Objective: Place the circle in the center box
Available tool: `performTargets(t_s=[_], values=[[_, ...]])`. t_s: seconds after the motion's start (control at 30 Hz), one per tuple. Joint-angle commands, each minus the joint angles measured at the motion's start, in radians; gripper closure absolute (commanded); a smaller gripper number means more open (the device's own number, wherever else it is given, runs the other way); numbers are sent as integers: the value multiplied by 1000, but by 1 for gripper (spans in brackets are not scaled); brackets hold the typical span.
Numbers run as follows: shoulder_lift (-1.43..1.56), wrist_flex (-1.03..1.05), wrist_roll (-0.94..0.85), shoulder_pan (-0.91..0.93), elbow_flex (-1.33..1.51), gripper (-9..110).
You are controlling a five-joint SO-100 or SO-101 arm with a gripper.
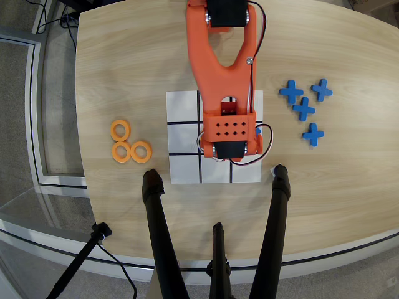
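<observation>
Three orange rings (120, 129) lie in a cluster on the wooden table, left of the white 3x3 grid (182, 107). No fourth ring shows. My orange arm reaches from the top edge down over the grid. Its wrist block (230, 129) and black motor (227, 150) cover the centre box and part of the cells to the right of it and below it. The fingers point down under the wrist and are hidden; they are shut, but I cannot tell whether they are holding anything thin.
Four blue crosses (304, 109) lie right of the grid. Black tripod legs (154, 212) (280, 199) stand on the table just below the grid's lower corners, with a third leg (218, 249) between them. The table's curved front edge (187, 265) runs below.
</observation>
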Motion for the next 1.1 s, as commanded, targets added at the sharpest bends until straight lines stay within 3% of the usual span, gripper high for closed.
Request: performTargets(t_s=[0.0, 1.07], values=[[5, -5, 2, 8, -2, 102], [-6, 26, 55, -15, -75, 102]])
